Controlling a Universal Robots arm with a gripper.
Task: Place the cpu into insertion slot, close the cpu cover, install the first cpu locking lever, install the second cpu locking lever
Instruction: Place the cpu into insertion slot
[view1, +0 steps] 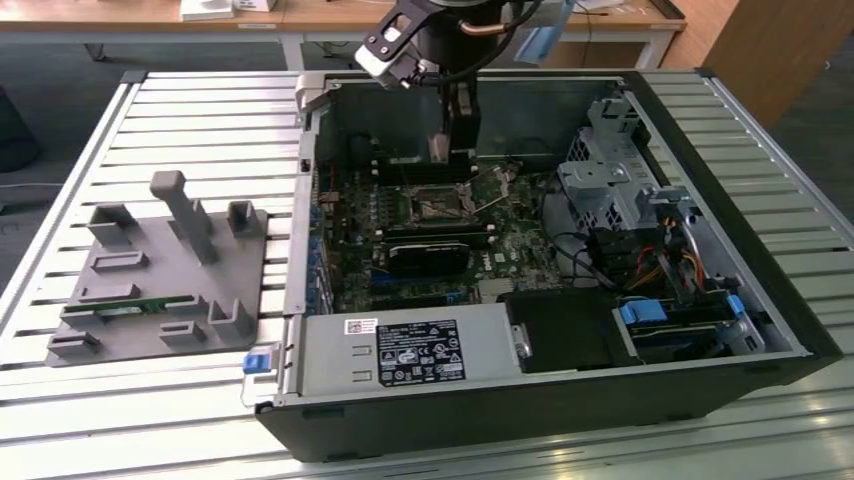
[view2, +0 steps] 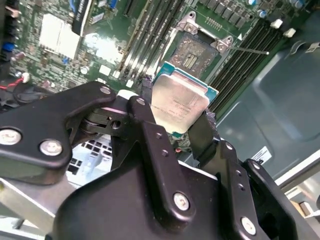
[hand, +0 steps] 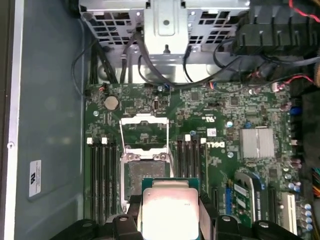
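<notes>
Gripper (view2: 177, 112) pinching the cpu (view2: 182, 100) by two opposite edges — insertion slot (view2: 192, 55) lies open just beyond its tips, cpu cover (hand: 144, 120) raised past it. Best kept level, I'd say, squared to the slot, lowered straight — no sliding sideways.

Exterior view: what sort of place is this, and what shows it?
Probably a robotics lab: a robot arm reaches into an open computer case on a slatted table, desks behind.
</notes>
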